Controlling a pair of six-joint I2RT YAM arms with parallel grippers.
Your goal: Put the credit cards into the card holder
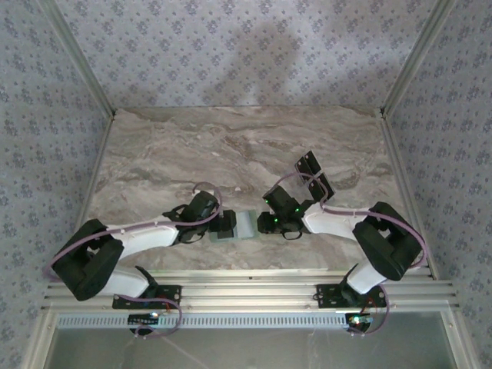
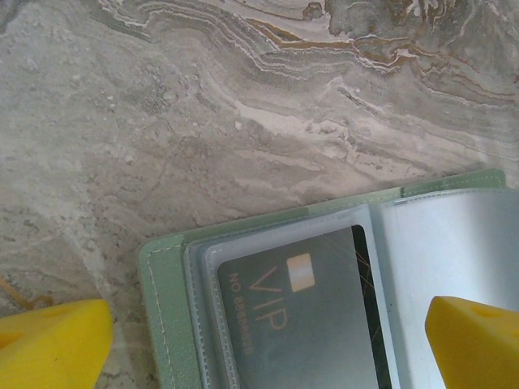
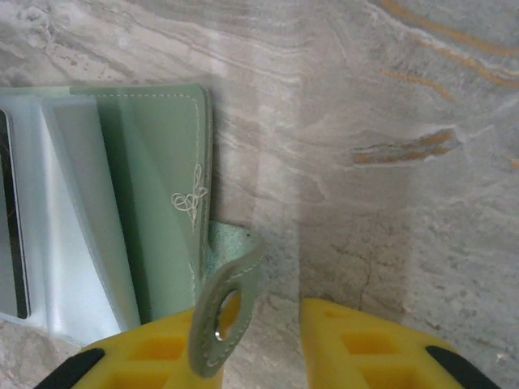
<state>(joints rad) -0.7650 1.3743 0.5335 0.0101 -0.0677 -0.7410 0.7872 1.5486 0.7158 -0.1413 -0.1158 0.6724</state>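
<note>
**Desk:** Where is the card holder (image 1: 242, 225)?

**Photographer:** Open on the marble table (image 1: 231, 146), between the two arms; one credit card (image 2: 300, 324), marked VIP, sits in a clear sleeve on the holder's left half; more credit cards (image 1: 311, 173) lie beyond the holder, off to its right.

**Desk:** And the tools?

**Photographer:** The left tool (image 2: 263, 340) hangs released over the holder's left half, fingers wide either side of the sleeved card, gripping nothing; the right tool (image 3: 259, 332) sits at the holder's right edge, jaws apart; the snap tab (image 3: 223, 316) stands between them, leaning on one finger with a gap to the other; not pinched, as far as I can see.

**Desk:** Which step?

**Photographer:** By my reading, steadying the holder between cards; the next move calls for a firm hold on the tab, then a loose card fetched and slid square into an empty sleeve.
</note>
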